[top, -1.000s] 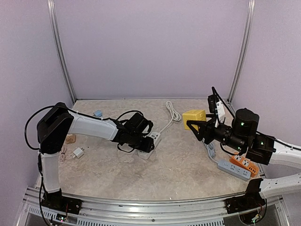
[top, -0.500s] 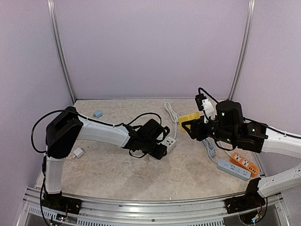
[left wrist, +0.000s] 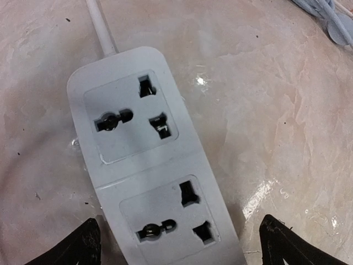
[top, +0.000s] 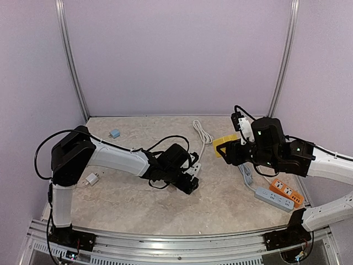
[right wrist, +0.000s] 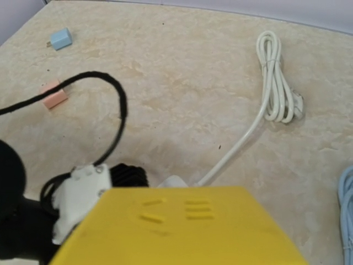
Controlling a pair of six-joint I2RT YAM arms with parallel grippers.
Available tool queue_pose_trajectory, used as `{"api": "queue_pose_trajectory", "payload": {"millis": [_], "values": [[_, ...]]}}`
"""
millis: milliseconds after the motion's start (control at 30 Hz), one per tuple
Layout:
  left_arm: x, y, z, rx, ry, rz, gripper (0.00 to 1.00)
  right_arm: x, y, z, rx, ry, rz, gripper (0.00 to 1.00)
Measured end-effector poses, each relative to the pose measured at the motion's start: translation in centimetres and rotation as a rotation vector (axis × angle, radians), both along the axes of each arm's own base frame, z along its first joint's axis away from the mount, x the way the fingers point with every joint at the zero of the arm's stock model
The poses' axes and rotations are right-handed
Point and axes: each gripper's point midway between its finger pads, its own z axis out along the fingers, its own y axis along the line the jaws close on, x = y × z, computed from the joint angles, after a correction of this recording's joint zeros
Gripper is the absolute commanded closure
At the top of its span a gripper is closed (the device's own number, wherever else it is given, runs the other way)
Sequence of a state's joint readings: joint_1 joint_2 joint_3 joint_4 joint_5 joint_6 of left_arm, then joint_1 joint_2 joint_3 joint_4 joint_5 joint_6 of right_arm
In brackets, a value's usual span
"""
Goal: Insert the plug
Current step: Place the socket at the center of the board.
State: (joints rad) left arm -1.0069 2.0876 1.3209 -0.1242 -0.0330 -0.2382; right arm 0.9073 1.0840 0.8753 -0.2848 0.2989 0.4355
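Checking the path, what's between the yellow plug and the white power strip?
Top view: only bare tabletop and the strip's own white cord lie between yellow plug and power strip.

**A:** What's the worktop (top: 132, 201) like?

**B:** Beige, marbled, glossy in patches. A white power strip (left wrist: 149, 165) lies flat near the middle with two sockets facing up. Its cord runs toward the back, to a coiled white bundle (top: 203, 131).

**A:** And on the left side?

**B:** A small blue adapter (top: 115, 133) near the back, a pink adapter (right wrist: 53, 94) closer in, and a white adapter (top: 91, 179) nearer the front.

**A:** On the right?

**B:** A grey strip (top: 274, 199) and an orange strip (top: 287, 191) lie side by side. A pale blue cable (top: 246, 175) lies just beside them.
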Motion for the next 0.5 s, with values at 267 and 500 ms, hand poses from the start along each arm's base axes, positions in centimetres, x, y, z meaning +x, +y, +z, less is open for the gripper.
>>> {"api": "queue_pose_trajectory", "payload": {"millis": [267, 500], "values": [[-0.7, 2.8, 0.1, 0.014, -0.011, 0.071, 0.01, 0.4, 0.6, 1.3, 0.008, -0.006, 0.021, 1.00], [-1.4, 4.8, -0.3, 0.026, -0.045, 0.128, 0.01, 2.9, 2.8, 0.9, -0.044, 0.058, 0.050, 1.00]]}}
